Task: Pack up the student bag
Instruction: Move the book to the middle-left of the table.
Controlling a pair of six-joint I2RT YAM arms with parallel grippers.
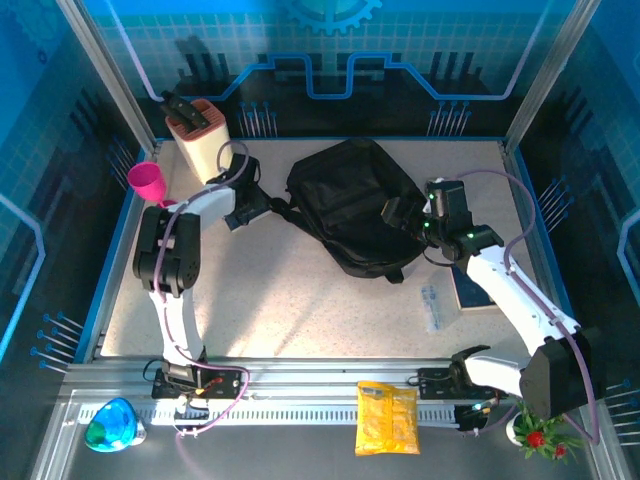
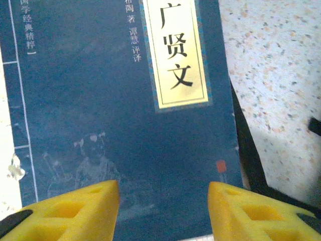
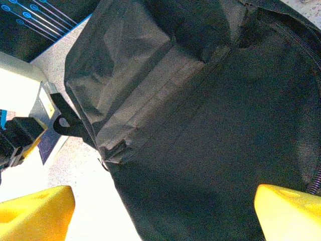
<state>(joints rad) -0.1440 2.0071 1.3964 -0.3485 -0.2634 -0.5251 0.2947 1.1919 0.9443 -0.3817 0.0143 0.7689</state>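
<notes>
Student bag (image 1: 345, 200) lies flat mid-table, toward the back, between the two arms. Black fabric, crumpled, one strap trailing toward the left arm.

Left gripper (image 1: 248, 205) sits just off the bag's left edge. Wrist cam: left gripper (image 2: 163, 193) has its yellow fingers (image 2: 85, 208) spread apart, over a dark blue book (image 2: 100, 100) with a gold title label (image 2: 175, 50) in Chinese characters. Book is wider than the gap, so nothing is clamped. Can't tell if the tips touch the cover. Black strap (image 2: 248, 150) runs along the book's right edge, speckled table (image 2: 281, 75) beyond it.

Right gripper (image 1: 398, 215) is at the bag's right side. Wrist cam: right gripper (image 3: 165, 201) is spread wide, one yellow finger (image 3: 35, 216) in each lower corner, bag fabric (image 3: 210, 125) and a zipper seam below. Not gripping anything.

Other stuff on the table (image 1: 300, 300):
- pink cup (image 1: 147, 180), far left
- beige box (image 1: 200, 135), back left
- blue notebook (image 1: 475, 290), under the right arm
- clear packet (image 1: 435, 305) just beside it

On the front rail: yellow packet (image 1: 388, 417), blue-green object (image 1: 112, 422) at the left end.
</notes>
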